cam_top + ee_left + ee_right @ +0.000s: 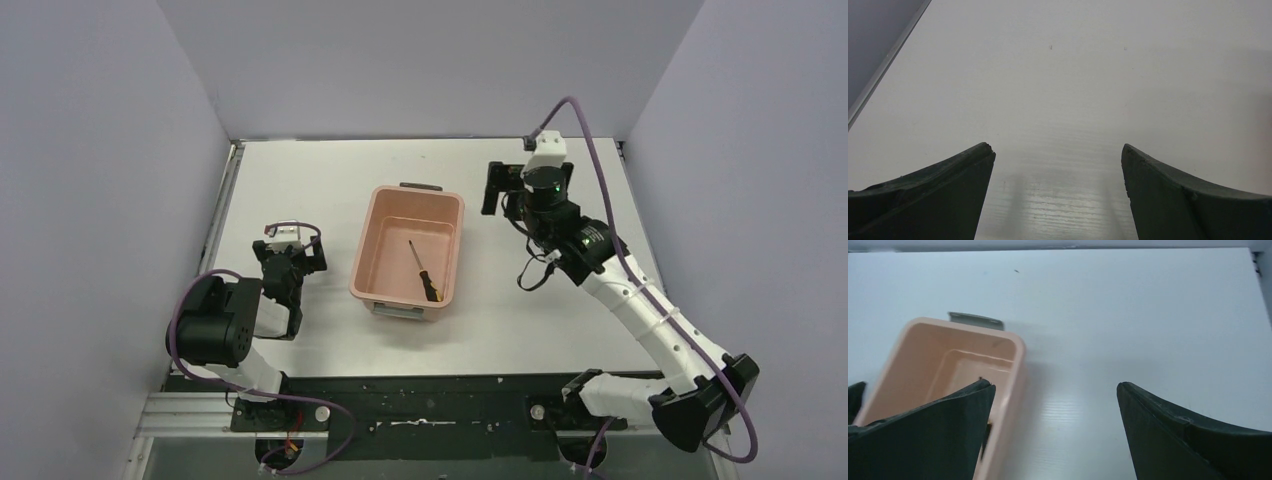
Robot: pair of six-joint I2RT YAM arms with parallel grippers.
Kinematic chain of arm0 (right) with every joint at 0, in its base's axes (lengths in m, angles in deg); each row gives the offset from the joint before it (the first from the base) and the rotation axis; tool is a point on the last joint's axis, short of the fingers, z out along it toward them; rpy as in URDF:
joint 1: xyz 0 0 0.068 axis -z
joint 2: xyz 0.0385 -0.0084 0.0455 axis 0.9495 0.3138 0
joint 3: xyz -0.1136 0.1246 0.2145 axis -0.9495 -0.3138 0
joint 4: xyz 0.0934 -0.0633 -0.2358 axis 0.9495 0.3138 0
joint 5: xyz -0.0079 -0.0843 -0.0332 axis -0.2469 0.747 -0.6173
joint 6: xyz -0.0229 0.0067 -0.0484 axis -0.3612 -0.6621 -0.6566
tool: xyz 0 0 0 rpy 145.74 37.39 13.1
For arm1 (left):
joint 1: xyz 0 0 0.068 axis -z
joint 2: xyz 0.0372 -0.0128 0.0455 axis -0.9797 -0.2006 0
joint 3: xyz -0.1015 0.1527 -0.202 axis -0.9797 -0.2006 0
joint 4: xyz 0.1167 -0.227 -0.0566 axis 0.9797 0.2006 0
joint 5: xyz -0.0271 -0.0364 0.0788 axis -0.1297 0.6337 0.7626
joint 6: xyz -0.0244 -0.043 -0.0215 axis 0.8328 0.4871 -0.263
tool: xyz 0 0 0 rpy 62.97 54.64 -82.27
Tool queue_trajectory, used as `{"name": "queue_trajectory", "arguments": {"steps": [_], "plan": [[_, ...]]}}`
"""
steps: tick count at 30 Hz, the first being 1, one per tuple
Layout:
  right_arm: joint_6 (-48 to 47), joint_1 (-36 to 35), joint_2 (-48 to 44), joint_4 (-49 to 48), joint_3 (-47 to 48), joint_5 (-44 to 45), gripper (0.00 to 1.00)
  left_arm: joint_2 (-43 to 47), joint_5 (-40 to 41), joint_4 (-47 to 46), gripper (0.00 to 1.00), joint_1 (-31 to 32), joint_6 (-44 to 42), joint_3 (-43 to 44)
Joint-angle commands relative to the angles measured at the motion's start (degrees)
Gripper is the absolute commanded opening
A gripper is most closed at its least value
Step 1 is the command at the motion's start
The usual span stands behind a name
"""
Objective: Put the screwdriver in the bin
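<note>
White worktop (330, 180): screwdriver (422, 271) lies inside the bin (359, 262), job looks done. Left gripper (1058, 146) and right gripper (1055, 385) both gape empty; only backing away looks left.

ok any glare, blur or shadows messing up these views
Top external: even light, sharp, the screwdriver reads clearly inside the bin, soft shadows only. Left wrist: the left fingers are dark and featureless, with a faint sheen and dim reflections on the table between them. Right wrist: cool bluish cast, and one of the right fingers hides part of the bin.
</note>
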Motion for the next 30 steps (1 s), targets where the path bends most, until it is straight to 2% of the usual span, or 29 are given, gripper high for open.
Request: {"name": "queue_trajectory", "arguments": {"steps": [1, 6, 9, 13, 20, 30], "plan": [[-5.9, 7.5, -6.7, -10.4, -14.6, 4.3, 1.00, 0.5, -0.6, -1.5, 0.97, -0.3, -0.6, 0.1], [-5.7, 15.5, -15.1, -20.7, -31.9, 4.2, 1.00, 0.4, -0.6, -1.5, 0.97, -0.3, -0.6, 0.1], [-5.1, 17.1, -18.5, -26.7, -41.8, 4.0, 1.00, 0.4, -0.7, -1.5, 0.97, -0.3, -0.5, 0.1], [-3.7, 17.5, -21.1, -31.8, -49.2, 3.9, 1.00, 0.5, -0.6, -1.5, 0.97, -0.4, -0.6, 0.1], [-1.4, 17.6, -21.3, -32.8, -52.9, 5.6, 1.00, 0.5, -0.6, -1.5, 0.97, -0.3, -0.6, 0.1], [-2.0, 17.6, -22.8, -33.6, -53.4, 5.2, 1.00, 0.3, -0.8, -1.1, 0.97, -0.4, -0.5, 0.4]]}}
